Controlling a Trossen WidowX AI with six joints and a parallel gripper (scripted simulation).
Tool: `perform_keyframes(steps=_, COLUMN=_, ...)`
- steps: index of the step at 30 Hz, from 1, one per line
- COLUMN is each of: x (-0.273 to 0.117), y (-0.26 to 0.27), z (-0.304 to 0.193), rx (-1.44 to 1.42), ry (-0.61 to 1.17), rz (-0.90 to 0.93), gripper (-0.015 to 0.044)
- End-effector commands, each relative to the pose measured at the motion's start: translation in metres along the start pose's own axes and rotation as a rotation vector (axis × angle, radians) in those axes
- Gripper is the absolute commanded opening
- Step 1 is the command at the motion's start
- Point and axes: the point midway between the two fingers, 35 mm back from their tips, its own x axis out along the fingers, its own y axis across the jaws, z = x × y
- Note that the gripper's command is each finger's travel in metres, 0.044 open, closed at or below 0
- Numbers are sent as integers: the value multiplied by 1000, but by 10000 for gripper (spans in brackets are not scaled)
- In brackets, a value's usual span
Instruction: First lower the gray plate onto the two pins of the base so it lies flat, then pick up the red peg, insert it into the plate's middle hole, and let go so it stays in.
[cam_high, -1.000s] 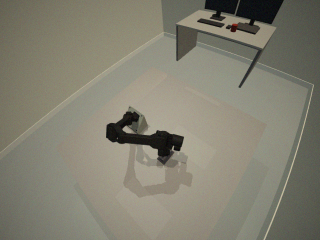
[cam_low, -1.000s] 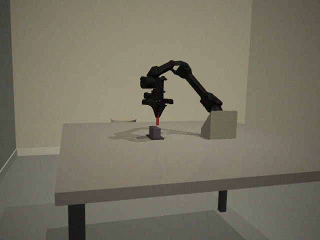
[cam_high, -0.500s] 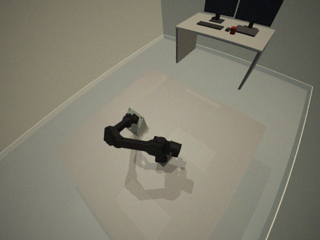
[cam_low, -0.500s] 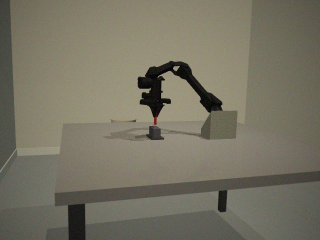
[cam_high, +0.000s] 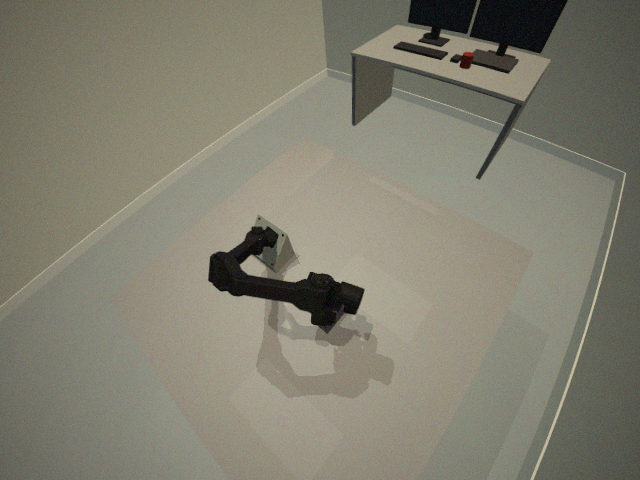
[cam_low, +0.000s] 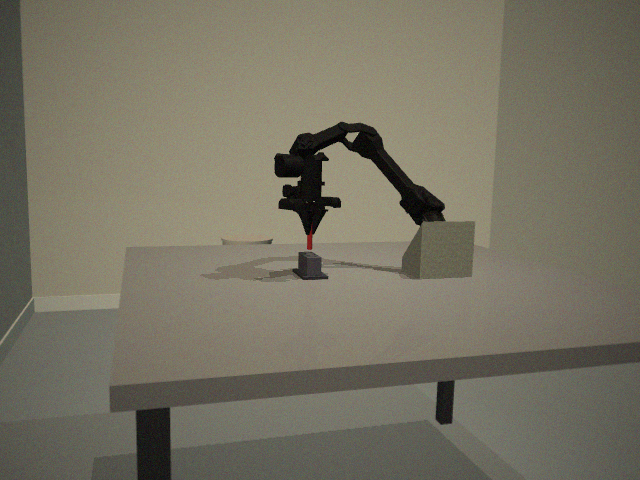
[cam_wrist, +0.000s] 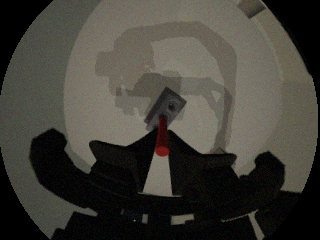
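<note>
My gripper (cam_low: 310, 233) (cam_wrist: 163, 131) is shut on the red peg (cam_low: 309, 242) (cam_wrist: 162, 140) and holds it upright, pointing down. In the exterior view the peg's lower end shows just above the gray plate (cam_low: 310, 255) (cam_wrist: 169, 95), with a small gap. The plate looks flat on top of the base (cam_low: 317, 276), but its seam with the base and the pins cannot be made out. In the wrist view the peg's far end overlaps the plate near its middle. One end hole shows beyond it; the middle hole is largely hidden. In the top view the arm hides most of this assembly.
The arm's wedge-shaped mount (cam_high: 285, 254) (cam_low: 447, 250) stands on the table (cam_low: 248, 320), well to the side of the base. The arm's shadow falls around the base. A separate desk (cam_high: 496, 82) with monitors, a keyboard and a red cup (cam_high: 466, 60) stands far behind.
</note>
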Motion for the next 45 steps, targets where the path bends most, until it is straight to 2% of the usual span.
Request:
perform_keyframes(steps=1, x=0, y=0, z=1, rx=-4, ry=-3, rz=-2, gripper=0)
perform_keyframes(steps=45, x=0, y=-4, z=0, rx=1, ry=0, rz=0, gripper=0)
